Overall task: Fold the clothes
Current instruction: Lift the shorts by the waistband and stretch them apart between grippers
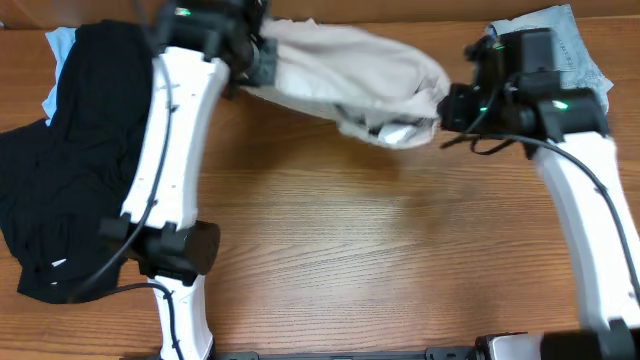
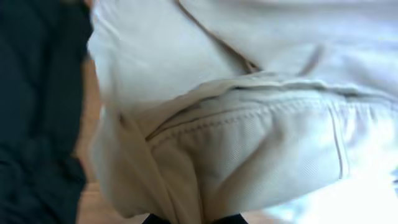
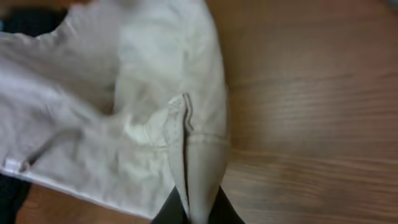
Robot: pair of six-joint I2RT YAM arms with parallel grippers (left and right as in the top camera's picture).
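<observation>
The cream shorts [image 1: 350,70] hang stretched between my two grippers above the far part of the table. My left gripper [image 1: 262,55] is shut on their left end; in the left wrist view the cream cloth [image 2: 249,124] with its seams fills the frame, pinched between the fingertips [image 2: 193,219]. My right gripper [image 1: 450,105] is shut on their right end; in the right wrist view a fold of the shorts [image 3: 143,118] with a stitched hem runs down between the dark fingers [image 3: 198,214].
A big black garment [image 1: 70,150] lies on the left of the table with a light-blue cloth [image 1: 58,45] peeking behind it. Light-blue denim shorts [image 1: 570,45] lie at the far right. The wooden table [image 1: 400,250] shows in front.
</observation>
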